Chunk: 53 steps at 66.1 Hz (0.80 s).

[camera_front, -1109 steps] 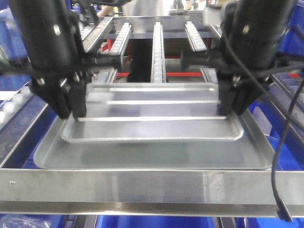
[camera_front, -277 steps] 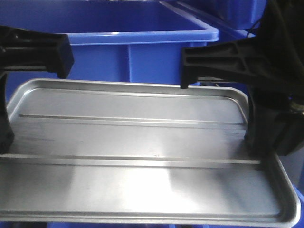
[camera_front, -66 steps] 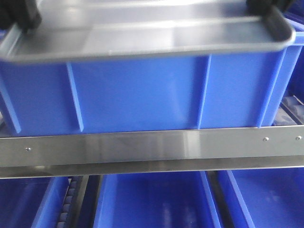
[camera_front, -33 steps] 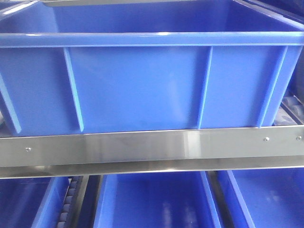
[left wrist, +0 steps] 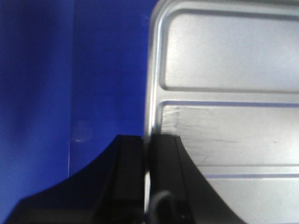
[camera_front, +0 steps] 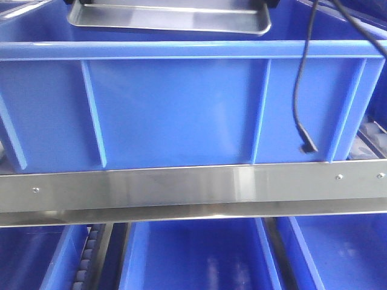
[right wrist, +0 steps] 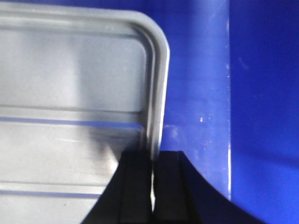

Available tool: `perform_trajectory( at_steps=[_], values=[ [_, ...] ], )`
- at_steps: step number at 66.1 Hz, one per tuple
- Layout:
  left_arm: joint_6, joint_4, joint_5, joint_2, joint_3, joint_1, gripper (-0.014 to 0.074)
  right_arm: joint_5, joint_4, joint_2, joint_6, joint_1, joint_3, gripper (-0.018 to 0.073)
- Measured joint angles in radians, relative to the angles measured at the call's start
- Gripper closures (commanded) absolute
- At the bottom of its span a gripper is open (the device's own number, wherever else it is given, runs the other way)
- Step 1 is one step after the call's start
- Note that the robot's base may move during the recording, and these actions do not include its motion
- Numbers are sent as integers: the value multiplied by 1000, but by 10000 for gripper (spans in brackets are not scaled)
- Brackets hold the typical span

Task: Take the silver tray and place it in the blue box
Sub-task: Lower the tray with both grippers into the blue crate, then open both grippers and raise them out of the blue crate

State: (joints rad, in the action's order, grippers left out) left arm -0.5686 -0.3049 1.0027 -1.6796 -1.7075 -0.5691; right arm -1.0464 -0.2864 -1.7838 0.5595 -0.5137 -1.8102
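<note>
I've got the tray [camera_front: 169,17] up over the box [camera_front: 181,109], showing at the top edge of the front view, above the near rim and set toward the box's far side, slightly left of centre. Its long axis runs left-right, parallel to the box's near wall. Left gripper [left wrist: 145,154] has its jaws pinched on the tray's left short rim, one finger outside, one inside on the panel. Right gripper [right wrist: 153,175] is pinched the same way on the right short rim, just below the rounded corner. So the tray hangs between my two arms, neither nearer, each at one end. Both wrist views show blue box under and beside the tray ends, so I judge both ends clear the inner walls; the box is wider than the tray. What the next move turns on: tray is above the opening and needs to go straight down, level, both arms together. A black cable [camera_front: 300,90] dangles over the box's near wall on the right side.

Against half a second ago: the front view then showed only the box, no tray, no cable; now both have dropped into frame
</note>
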Motion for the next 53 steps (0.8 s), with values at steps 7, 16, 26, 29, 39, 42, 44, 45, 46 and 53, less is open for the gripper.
perform_trajectory(
  at_steps=[7, 16, 26, 29, 39, 42, 44, 45, 46, 53],
  values=[
    [0, 0, 0, 0, 0, 4, 603, 8, 7, 0, 0, 0, 0, 498],
    [0, 0, 0, 0, 0, 4, 604, 8, 7, 0, 0, 0, 0, 498],
    [2, -2, 0, 0, 0, 4, 604, 8, 7, 0, 0, 0, 0, 498],
    [2, -2, 0, 0, 0, 4, 603, 8, 7, 0, 0, 0, 0, 497],
    [2, -4, 0, 0, 0, 4, 481, 12, 9, 0, 0, 0, 0, 384],
    [2, -4, -5, 0, -2, 4, 391, 15, 14, 0, -1, 0, 0, 309],
    [2, -4, -9, 0, -2, 4, 341, 19, 17, 0, -2, 0, 0, 268],
    [0, -1, -11, 0, -2, 4, 309, 21, 20, 0, -4, 0, 0, 249],
    [-2, -1, -14, 0, -2, 4, 292, 24, 26, 0, -5, 0, 0, 223],
    [-22, -4, -30, 0, -2, 0, 247, 42, 50, 0, -6, 0, 0, 159]
  ],
)
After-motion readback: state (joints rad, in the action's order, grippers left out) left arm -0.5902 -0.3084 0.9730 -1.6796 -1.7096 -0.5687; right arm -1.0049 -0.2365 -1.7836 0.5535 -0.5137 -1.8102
